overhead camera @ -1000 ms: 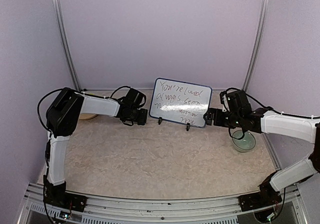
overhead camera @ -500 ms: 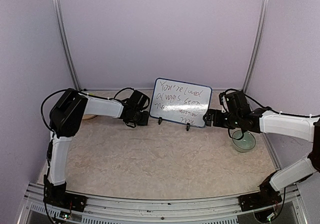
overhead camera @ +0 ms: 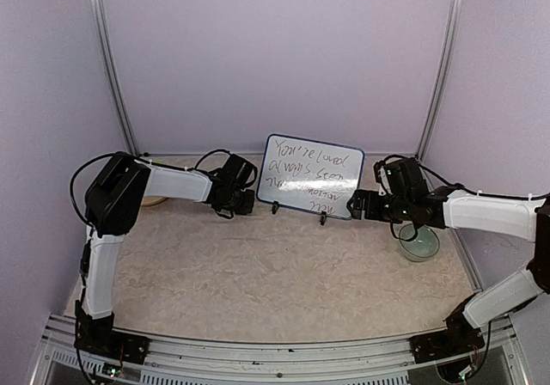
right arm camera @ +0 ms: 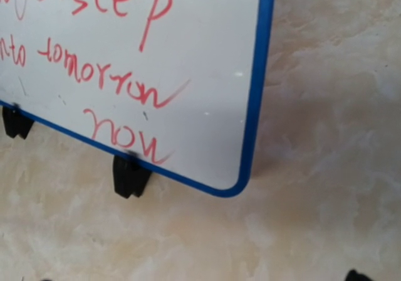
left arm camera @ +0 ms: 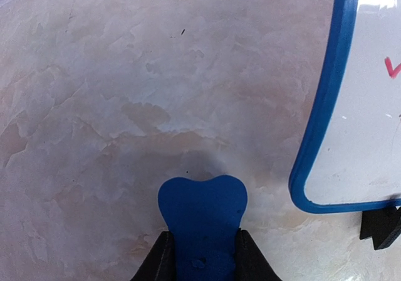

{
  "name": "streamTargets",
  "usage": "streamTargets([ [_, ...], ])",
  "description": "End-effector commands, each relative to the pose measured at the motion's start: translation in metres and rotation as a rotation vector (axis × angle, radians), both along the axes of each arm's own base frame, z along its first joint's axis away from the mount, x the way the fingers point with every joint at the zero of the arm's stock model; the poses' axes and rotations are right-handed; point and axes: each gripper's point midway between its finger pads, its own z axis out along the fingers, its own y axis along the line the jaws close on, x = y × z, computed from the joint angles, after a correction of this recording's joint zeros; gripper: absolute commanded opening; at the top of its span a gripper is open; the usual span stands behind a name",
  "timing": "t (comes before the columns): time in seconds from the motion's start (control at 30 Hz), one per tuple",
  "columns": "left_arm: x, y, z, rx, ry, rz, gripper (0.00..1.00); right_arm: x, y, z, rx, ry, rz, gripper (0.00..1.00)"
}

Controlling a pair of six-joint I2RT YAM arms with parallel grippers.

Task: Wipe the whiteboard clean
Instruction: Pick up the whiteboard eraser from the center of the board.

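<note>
The whiteboard stands tilted on black legs at the back middle of the table, blue-framed, with several lines of red handwriting. My left gripper sits just left of its lower left corner, apart from it, and is shut on a small blue block that sticks out past the fingers. My right gripper is open at the board's lower right corner. Only one dark fingertip shows at the edge of the right wrist view. The written words there include "step" and "now".
A small greenish glass dish sits on the table under my right forearm. A pale round object lies partly hidden behind the left arm. Two metal poles rise at the back corners before the wall.
The left gripper's jaws closed in on the blue block and it edged right, toward the board. The right gripper crept left, closer to the board's right edge.
</note>
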Motion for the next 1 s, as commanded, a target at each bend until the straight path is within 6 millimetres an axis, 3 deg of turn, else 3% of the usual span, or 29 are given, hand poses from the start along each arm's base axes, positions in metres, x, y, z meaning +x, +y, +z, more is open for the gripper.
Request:
streamTargets([
  [0.0,0.004,0.0,0.0,0.008,-0.014,0.012,0.24,0.004,0.007,0.002,0.012,-0.008,0.036,1.0],
  [0.27,0.002,0.004,0.007,0.005,-0.035,0.019,0.18,0.003,0.014,-0.004,-0.004,-0.001,0.062,1.0],
  [0.5,-0.003,0.009,0.028,-0.024,-0.061,0.042,0.18,-0.006,0.049,-0.006,-0.041,-0.015,0.187,1.0],
  [0.73,-0.019,0.021,0.061,-0.08,-0.106,0.091,0.18,0.005,0.045,-0.015,-0.168,-0.01,0.025,1.0],
  [0.97,-0.045,0.034,0.081,-0.086,-0.129,0.14,0.19,0.009,0.059,-0.014,-0.153,-0.045,-0.11,0.94],
])
